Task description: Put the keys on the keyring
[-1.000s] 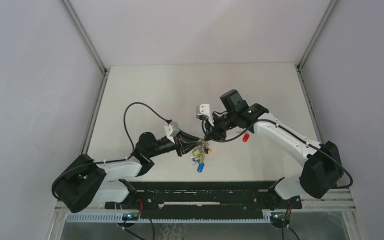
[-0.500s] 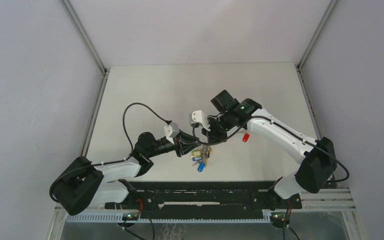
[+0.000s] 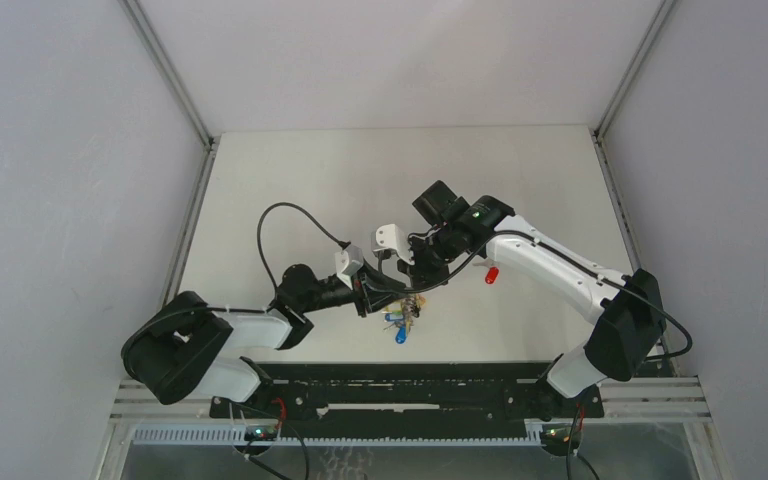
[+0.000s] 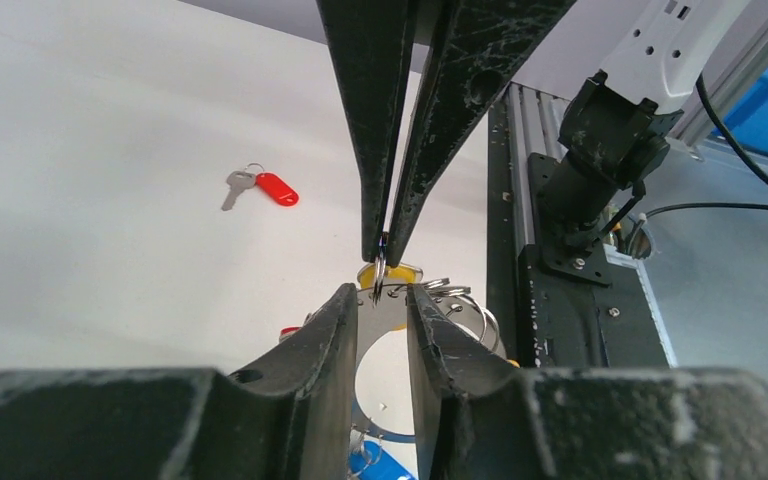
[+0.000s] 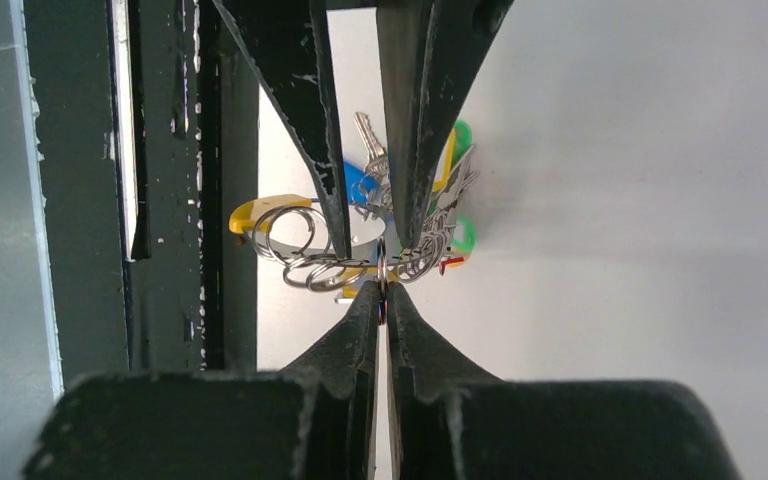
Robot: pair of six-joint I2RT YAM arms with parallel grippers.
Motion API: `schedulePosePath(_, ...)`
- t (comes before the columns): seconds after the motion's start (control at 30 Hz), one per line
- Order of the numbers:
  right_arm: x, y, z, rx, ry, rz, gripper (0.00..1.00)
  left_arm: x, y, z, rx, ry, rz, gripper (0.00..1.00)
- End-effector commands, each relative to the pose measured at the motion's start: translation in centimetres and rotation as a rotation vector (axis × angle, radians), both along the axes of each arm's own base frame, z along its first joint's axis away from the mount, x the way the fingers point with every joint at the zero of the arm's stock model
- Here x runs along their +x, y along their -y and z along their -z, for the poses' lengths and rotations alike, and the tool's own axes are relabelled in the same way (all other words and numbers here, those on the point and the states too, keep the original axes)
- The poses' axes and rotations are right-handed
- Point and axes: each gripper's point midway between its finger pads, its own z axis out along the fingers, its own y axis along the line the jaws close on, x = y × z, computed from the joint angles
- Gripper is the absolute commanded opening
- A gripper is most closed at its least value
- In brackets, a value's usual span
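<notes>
My left gripper (image 3: 388, 290) (image 4: 381, 292) is shut on the keyring (image 4: 385, 310), a grey metal ring held above the table. From it hangs a bunch of blue, green and yellow-headed keys (image 3: 401, 322) (image 5: 360, 190) and wire loops. My right gripper (image 3: 412, 282) (image 5: 383, 288) is shut on a small silver split ring. Its tips (image 4: 382, 245) meet the keyring's top edge right at the left fingertips. What hangs from that split ring is hidden between the pads. A red-headed key (image 3: 491, 273) (image 4: 261, 186) lies flat on the table to the right, apart from both grippers.
A black rail (image 3: 400, 385) (image 4: 550, 250) runs along the near edge, close in front of the hanging bunch. Grey walls (image 3: 80, 150) close in the white table (image 3: 400, 170) on three sides. The left arm's black cable (image 3: 290, 215) loops above its wrist.
The right gripper has swung left and nearer, bringing its tips against the keyring. The left arm has shifted a little to the right with the keyring. The red key has not moved.
</notes>
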Motion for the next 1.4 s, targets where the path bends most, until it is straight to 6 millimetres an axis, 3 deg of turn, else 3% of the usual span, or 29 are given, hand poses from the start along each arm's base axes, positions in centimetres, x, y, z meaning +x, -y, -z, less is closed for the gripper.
schedulePosePath(0.0,0.4,-1.5,-2.2,0.071,0.048,-0.036,0.0,0.0,1.1,-3.7,-0.1,0.074,0.051,0.26)
schedulePosePath(0.23,0.3,-1.6,-2.3,0.074,0.048,-0.044,0.0,0.0,1.2,-3.4,-0.092,0.065,0.059,0.15)
schedulePosePath(0.53,0.2,-1.8,-2.4,0.078,0.046,-0.05,0.0,-0.1,1.6,-3.0,-0.079,0.057,0.071,0.1)
schedulePosePath(0.7,0.1,-2.1,-2.4,0.081,0.043,-0.051,0.0,-0.1,1.7,-3.0,-0.078,0.056,0.078,0.01)
schedulePosePath(0.9,0.2,-1.9,-2.8,0.082,0.055,-0.032,0.0,0.1,1.4,-2.6,-0.071,0.056,0.05,0.0)
schedulePosePath(1.07,0.6,-1.3,-3.7,0.117,0.079,0.039,0.25,0.4,0.9,-2.8,-0.076,0.067,0.004,0.0)
schedulePosePath(1.37,1.5,0.5,-7.0,0.406,0.083,0.246,0.41,0.7,0.2,-3.2,-0.089,0.078,-0.04,0.0)
